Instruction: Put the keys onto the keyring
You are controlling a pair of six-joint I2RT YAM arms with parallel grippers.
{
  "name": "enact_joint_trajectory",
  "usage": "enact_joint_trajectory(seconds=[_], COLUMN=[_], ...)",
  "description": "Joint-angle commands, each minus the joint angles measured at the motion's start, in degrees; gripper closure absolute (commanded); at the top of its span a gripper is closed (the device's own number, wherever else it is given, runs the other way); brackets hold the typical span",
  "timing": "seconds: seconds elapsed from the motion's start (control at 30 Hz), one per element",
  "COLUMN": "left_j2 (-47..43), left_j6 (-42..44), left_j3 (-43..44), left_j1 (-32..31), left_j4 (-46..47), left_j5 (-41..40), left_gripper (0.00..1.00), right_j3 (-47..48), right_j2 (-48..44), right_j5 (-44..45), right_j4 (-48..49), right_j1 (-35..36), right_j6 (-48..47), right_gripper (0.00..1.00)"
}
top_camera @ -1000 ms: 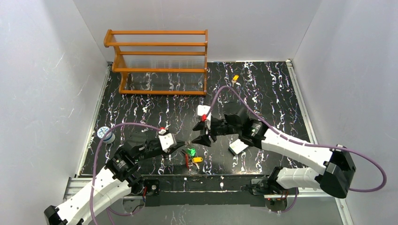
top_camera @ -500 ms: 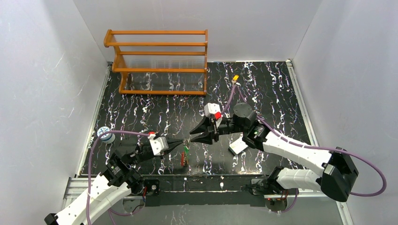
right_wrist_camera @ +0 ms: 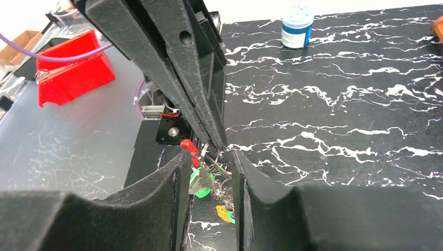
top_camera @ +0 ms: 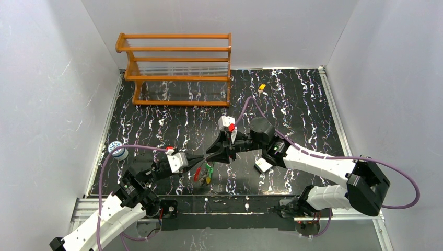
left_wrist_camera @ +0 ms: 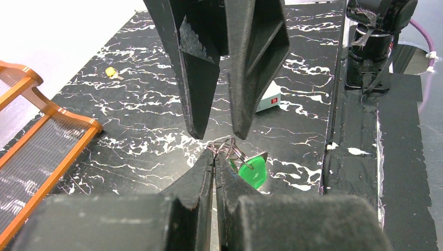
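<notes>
Keyring (left_wrist_camera: 225, 148) is pinched right at the tips of your left fingers (left_wrist_camera: 198, 175). They're pressed together on the thin wire loop, out over the front part of the black marbled surface (top_camera: 313, 104). You've got a green key (left_wrist_camera: 254, 170) dangling off the loop. The right wrist view also shows a red piece (right_wrist_camera: 189, 146) and a yellow key (right_wrist_camera: 224, 213) in the same bunch.

Your right fingers (right_wrist_camera: 172, 183) are apart, meeting the left ones head-on with one finger on each side of the loop. Can't tell if they're actually touching the wire.

Over on the far side there's a loose yellow key (top_camera: 261, 88) lying on the surface, just right of the wooden rack (top_camera: 177, 68). You'll spot a small white box (top_camera: 263, 166) next to your right arm and a blue-capped jar (top_camera: 118, 150) by the left edge.
</notes>
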Motion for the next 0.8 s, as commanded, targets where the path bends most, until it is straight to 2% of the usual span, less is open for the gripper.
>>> enact_joint_trajectory(seconds=[0.0, 0.17, 0.27, 0.43, 0.63, 0.77], left_j2=[0.1, 0.2, 0.4, 0.8, 0.9, 0.9], left_j6=[0.0, -0.1, -0.1, -0.3, -0.2, -0.3], left_j3=[0.4, 0.5, 0.5, 0.5, 0.5, 0.5], left_j1=[-0.1, -0.1, -0.1, -0.1, -0.1, -0.1], left_j4=[2.4, 2.3, 2.3, 2.3, 2.3, 2.3], left_j5=[0.7, 0.8, 0.8, 1.2, 1.2, 1.3], left_gripper=[1.00, 1.00, 1.00, 1.00, 1.00, 1.00], right_j3=[0.4, 0.5, 0.9, 1.9, 2.5, 2.5], right_j2=[-1.1, 0.1, 0.2, -0.1, 0.3, 0.5], right_j5=[3.4, 3.5, 6.1, 8.9, 9.8, 11.2], right_j4=[1.1, 1.2, -0.2, -3.1, -5.8, -7.1], right_j1=[0.5, 1.1, 1.1, 1.1, 1.1, 1.2], right_j6=[1.3, 1.7, 1.6, 0.8, -0.7, -1.7], right_gripper=[0.60, 0.71, 0.73, 0.74, 0.66, 0.70])
